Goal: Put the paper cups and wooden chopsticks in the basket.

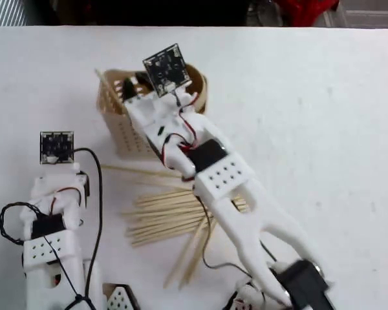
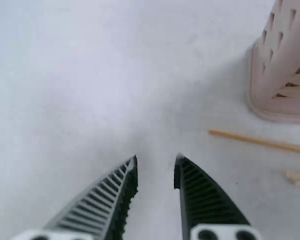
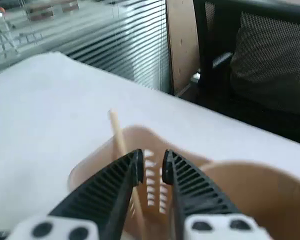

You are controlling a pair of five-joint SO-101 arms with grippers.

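The beige slatted basket [image 1: 119,113] stands at the table's middle back. A brown paper cup [image 1: 200,87] lies inside it; its rim [image 3: 250,187] curves beside my right gripper [image 3: 151,162]. That gripper [image 1: 134,86] hovers over the basket's opening, narrowly open. One wooden chopstick [image 3: 117,135] leans in the basket and runs down past one finger; its tip [image 1: 105,79] pokes over the rim. Several loose chopsticks [image 1: 168,213] lie on the table under the right arm. My left gripper [image 2: 155,165] is open over bare table, with the basket [image 2: 285,65] and a chopstick [image 2: 260,141] ahead.
The right arm [image 1: 233,194] stretches from the front right across the chopstick pile to the basket. The left arm [image 1: 52,213] stands at the front left with a black cable [image 1: 98,194] beside it. The table's far edge [image 1: 278,27] lies behind the basket.
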